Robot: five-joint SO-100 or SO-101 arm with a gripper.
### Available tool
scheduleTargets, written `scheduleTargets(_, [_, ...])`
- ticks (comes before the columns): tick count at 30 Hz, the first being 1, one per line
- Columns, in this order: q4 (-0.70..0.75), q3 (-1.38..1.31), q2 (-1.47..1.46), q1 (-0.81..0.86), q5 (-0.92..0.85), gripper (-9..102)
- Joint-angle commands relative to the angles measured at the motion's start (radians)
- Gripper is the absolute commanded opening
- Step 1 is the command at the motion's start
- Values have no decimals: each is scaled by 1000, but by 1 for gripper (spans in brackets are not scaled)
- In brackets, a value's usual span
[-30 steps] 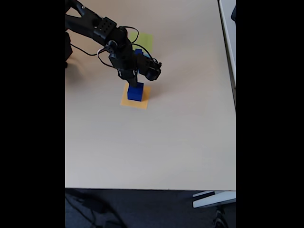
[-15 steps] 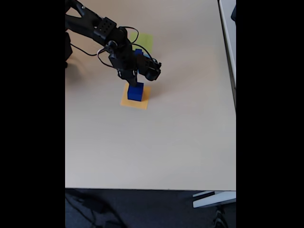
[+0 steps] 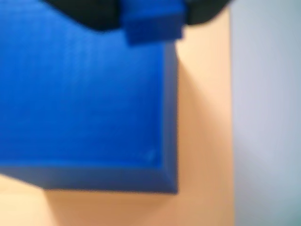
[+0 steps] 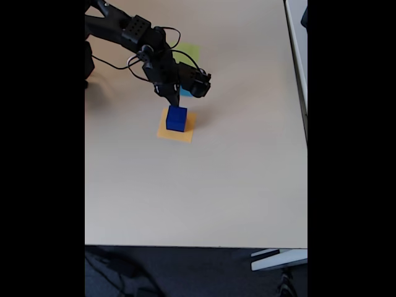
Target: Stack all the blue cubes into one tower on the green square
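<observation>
In the fixed view a large blue cube sits on the orange square, left of the frame's centre on the beige table. The gripper hangs just above the cube's top. In the wrist view a small blue cube is pinched between the dark jaws at the upper edge, over the large cube's top face. The green square lies further up, behind the arm, with a light-blue square peeking out beside the gripper.

Black arm, looping black cables
</observation>
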Motion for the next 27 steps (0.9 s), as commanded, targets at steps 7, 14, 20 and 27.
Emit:
scheduleTargets(7, [138,-181,106,-81,104,4])
scheduleTargets(14, [170,-225,98,-170,238,4])
scheduleTargets(20, [176,-204,101,-235,337,4])
scheduleTargets(27, [143,-176,106,-281,394,4])
